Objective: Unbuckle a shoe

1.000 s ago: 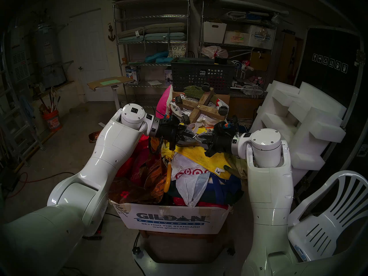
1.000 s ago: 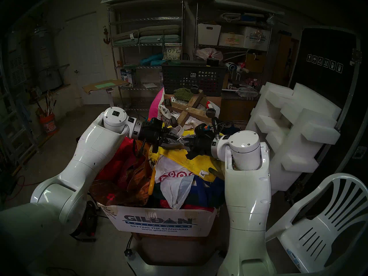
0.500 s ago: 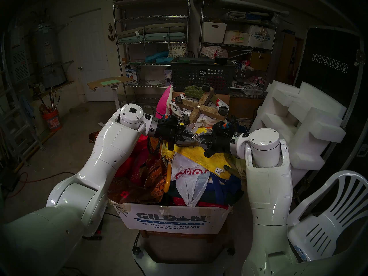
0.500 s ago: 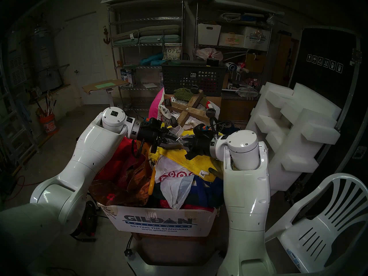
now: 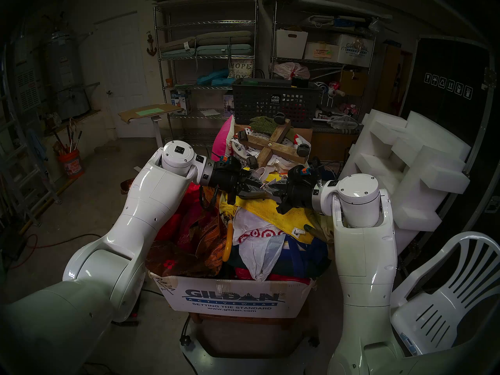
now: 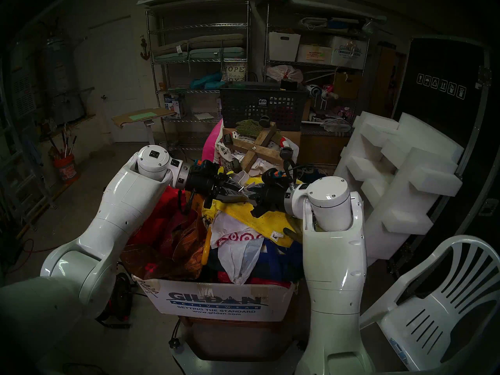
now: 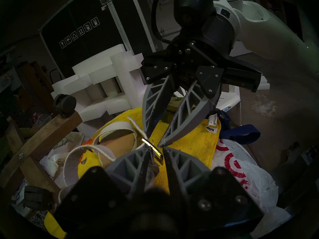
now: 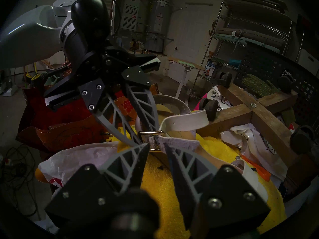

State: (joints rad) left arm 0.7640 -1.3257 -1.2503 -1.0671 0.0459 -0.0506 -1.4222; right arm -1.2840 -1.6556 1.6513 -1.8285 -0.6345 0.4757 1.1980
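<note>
The cream-white sandal [image 7: 119, 143] lies on a yellow towel [image 5: 270, 212] on top of the pile, tan footbed up; in the head view only its straps [image 5: 258, 172] show. Its metal buckle [image 7: 152, 146] sits between both grippers' tips. My left gripper [image 7: 156, 147] comes from the left and is shut on the short strap just behind the buckle. My right gripper [image 8: 156, 145] comes from the right, tip to tip with the left, jaws narrowed onto the buckle [image 8: 151, 133]. The holed strap end [image 8: 186, 119] sticks out free beyond the buckle.
The pile fills a Gildan cardboard box [image 5: 232, 298] with bags and cloth. A wooden cross with casters [image 5: 273, 147] and green gloves [image 5: 263, 122] lie just behind the sandal. White foam blocks [image 5: 405, 163] and a white plastic chair [image 5: 446, 298] stand at right.
Both wrists have hardly moved, still tip to tip at the buckle. Jaw widths look the same.
</note>
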